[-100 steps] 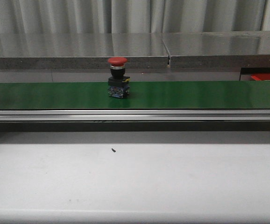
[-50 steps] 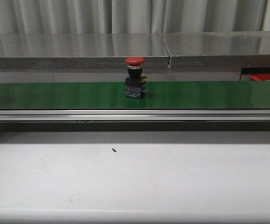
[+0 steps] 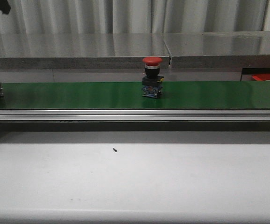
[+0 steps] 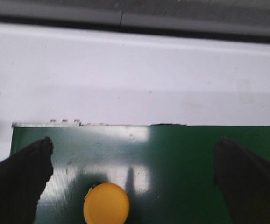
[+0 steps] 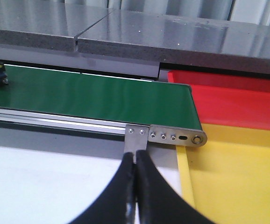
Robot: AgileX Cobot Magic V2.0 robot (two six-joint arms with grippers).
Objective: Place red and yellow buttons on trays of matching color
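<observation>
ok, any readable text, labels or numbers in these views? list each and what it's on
None can be read.
Red button: its base shows small coloured patches, perhaps a label, too small to read.
Yellow button: plain cap, no marking visible.
Green belt, red tray, yellow tray: no print visible.

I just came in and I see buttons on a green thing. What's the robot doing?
Two buttons sit on a green belt. The red button is near its middle, untouched. The yellow button is at the belt's left end, and the left gripper is open and well above it, not touching. The right gripper is shut and waits by the belt's far end, beside the red tray and the yellow tray. Both trays look empty.
</observation>
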